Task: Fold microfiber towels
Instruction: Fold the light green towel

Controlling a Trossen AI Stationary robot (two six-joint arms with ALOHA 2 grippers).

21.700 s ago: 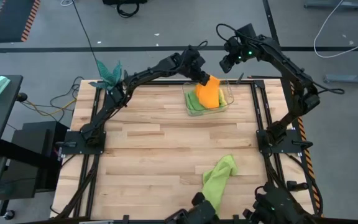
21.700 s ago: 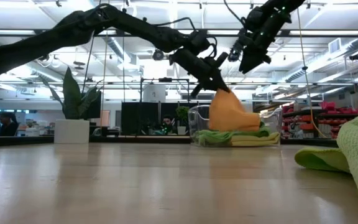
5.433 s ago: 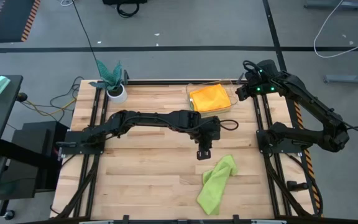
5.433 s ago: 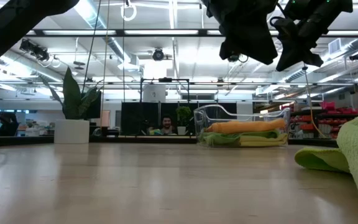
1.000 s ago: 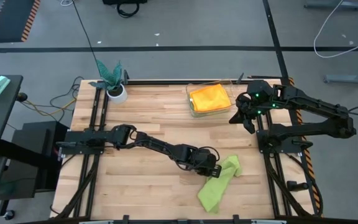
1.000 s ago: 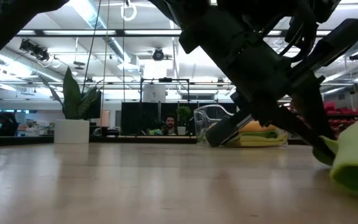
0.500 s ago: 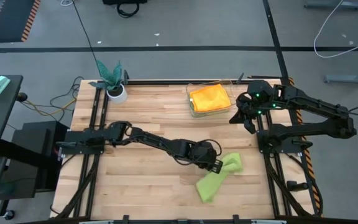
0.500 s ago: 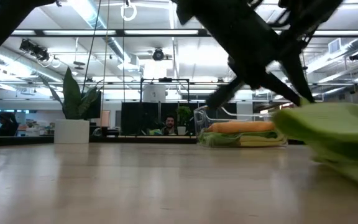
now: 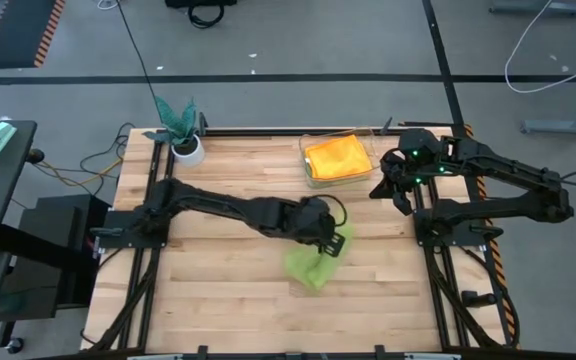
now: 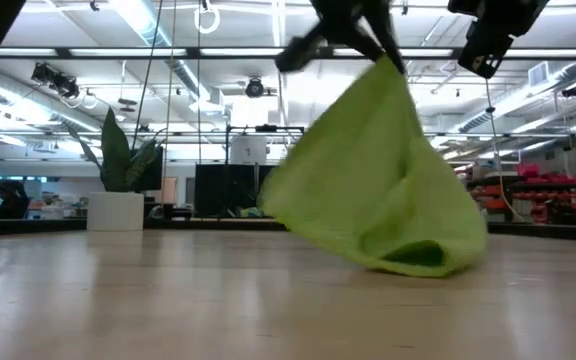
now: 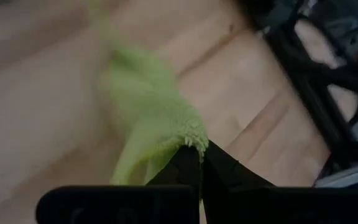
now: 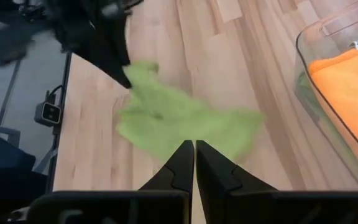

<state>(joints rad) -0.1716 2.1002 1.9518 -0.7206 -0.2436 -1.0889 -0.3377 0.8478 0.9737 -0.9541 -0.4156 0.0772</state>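
The left claw [image 9: 330, 238] is pressed together on a corner of the lime green towel [image 9: 313, 262], holding it above the tabletop [image 9: 228, 300], nearer the front edge than the clear bin [image 9: 365, 172] at the back. The cloth drapes limp from the pinch, so it looks light and floppy; a corner or hem seems the best hold. The low view shows its lower edge brushing the wood, which the high view cannot. The right claw [image 9: 404, 203] hovers beside the bin, fingers pressed together on nothing.
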